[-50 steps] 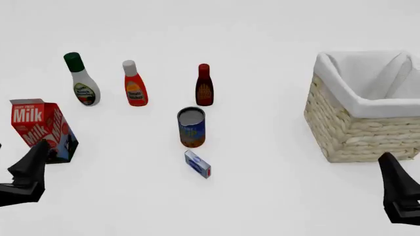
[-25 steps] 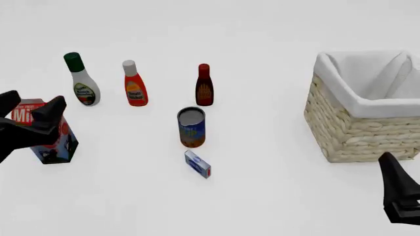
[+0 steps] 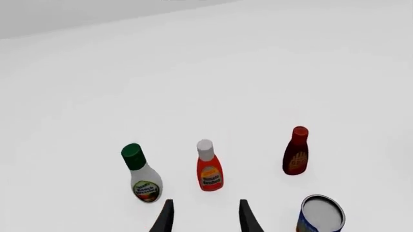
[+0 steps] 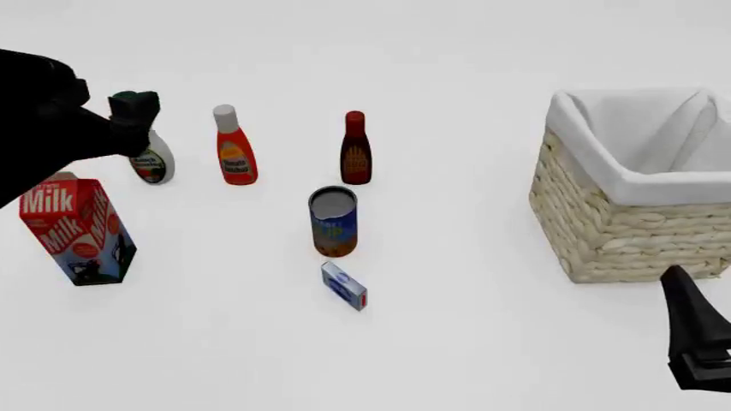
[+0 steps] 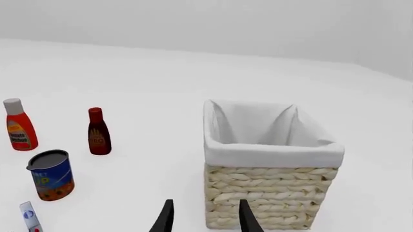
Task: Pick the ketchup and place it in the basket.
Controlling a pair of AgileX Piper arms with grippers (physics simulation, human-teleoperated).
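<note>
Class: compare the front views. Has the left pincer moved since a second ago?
Yes. The left pincer moved up-frame past the milk carton, now by the green-capped bottle.

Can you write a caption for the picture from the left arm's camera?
Open left gripper faces the ketchup, flanked by a green-capped white bottle and a dark red bottle, with a can nearby.

Front view overlooks everything; both wrist views share the ketchup point(image 3: 209, 168) upright.
</note>
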